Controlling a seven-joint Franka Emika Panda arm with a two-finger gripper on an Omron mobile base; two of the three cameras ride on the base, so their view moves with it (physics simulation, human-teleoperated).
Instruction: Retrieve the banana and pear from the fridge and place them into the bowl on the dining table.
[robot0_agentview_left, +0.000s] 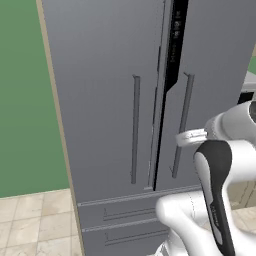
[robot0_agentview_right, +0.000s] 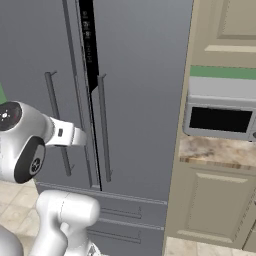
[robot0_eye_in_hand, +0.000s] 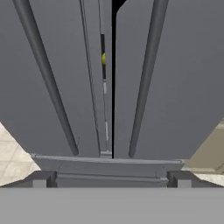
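Inside, showing through the narrow dark gap between the fridge doors, a sliver of yellow-green, likely the pear, is peeking out, while the gripper is facing that seam with fingertips spread wide.

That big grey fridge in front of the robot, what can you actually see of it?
The fridge is a tall, dark grey French-door unit with a smooth, matte metal look. Each door carries a long thin vertical handle, and two drawers with horizontal handles sit below. The doors stand slightly ajar, leaving a narrow dark gap between them; in the hand view a small yellow-green spot shows through it. It stands on pale tiles, with beige cabinets against one side. Nothing is touching its doors.
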